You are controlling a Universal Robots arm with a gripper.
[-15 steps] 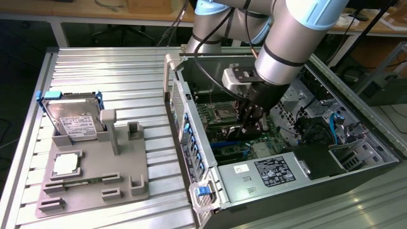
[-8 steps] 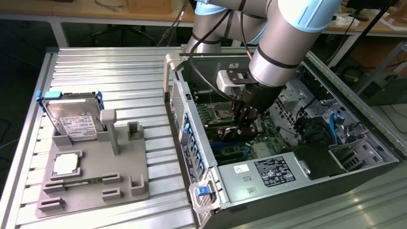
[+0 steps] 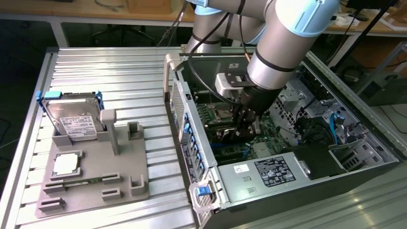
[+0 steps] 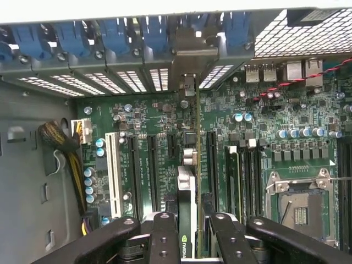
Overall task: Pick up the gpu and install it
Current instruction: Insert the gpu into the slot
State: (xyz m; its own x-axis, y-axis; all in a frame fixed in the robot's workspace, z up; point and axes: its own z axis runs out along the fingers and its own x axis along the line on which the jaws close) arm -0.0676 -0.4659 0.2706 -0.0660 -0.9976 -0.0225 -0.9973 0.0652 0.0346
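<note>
The gpu (image 4: pixel 188 220) is held edge-on between the jaws of the gripper (image 4: pixel 190 242), which are drawn in narrow and clamped on its two faces. In the wrist view the card is seen upright, running from between the black fingers (image 4: pixel 165 236) toward the slotted rear wall of the computer case (image 3: pixel 356 124), its silver end bracket (image 4: pixel 190 63) lying at the blue slot clips (image 4: pixel 113 36). It stands over the motherboard (image 4: pixel 247 148), in line with the long expansion slots (image 4: pixel 212 165); whether its edge connector is seated cannot be made out. The card is judged light, stiff and fragile: a thin board with exposed components. Hold is best taken across the cooler block and board faces, never the connector edge. In the exterior view the gripper is seen deep inside the open case, with the hard drive (image 3: pixel 73 117) well apart on the grey fixture (image 3: pixel 95 176) at that view's left.
</note>
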